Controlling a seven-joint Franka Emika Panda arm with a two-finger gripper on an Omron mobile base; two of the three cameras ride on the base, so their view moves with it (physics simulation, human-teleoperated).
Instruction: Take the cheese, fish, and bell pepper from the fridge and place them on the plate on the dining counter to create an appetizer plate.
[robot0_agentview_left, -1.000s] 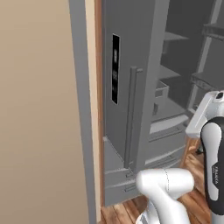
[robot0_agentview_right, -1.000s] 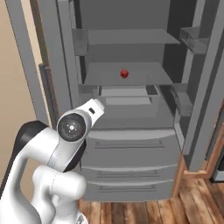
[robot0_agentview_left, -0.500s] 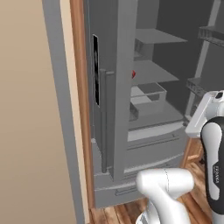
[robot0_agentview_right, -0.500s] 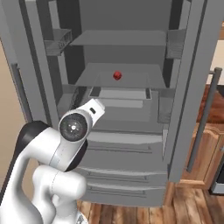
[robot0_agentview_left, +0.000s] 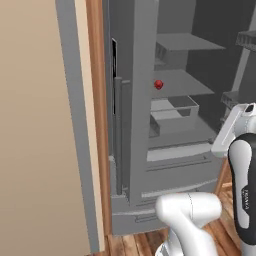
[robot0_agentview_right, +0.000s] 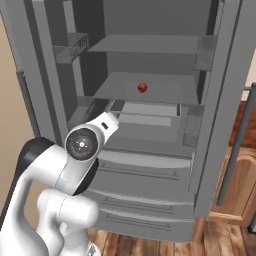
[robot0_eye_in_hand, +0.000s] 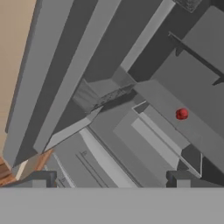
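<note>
Jaws (robot0_eye_in_hand: 109, 178) spread wide and holding nothing, their two dark tips rise at the bottom of the hand view, well short of the fridge (robot0_agentview_right: 150, 165), whose doors stand open. Ahead of the jaws and well apart from them, the bell pepper (robot0_agentview_right: 142, 88) sits alone on a middle grey shelf (robot0_agentview_right: 165, 92), above a clear drawer (robot0_agentview_right: 145, 114). It is a small round dark-red ball, so no long axis or pointing direction can be told.
</note>
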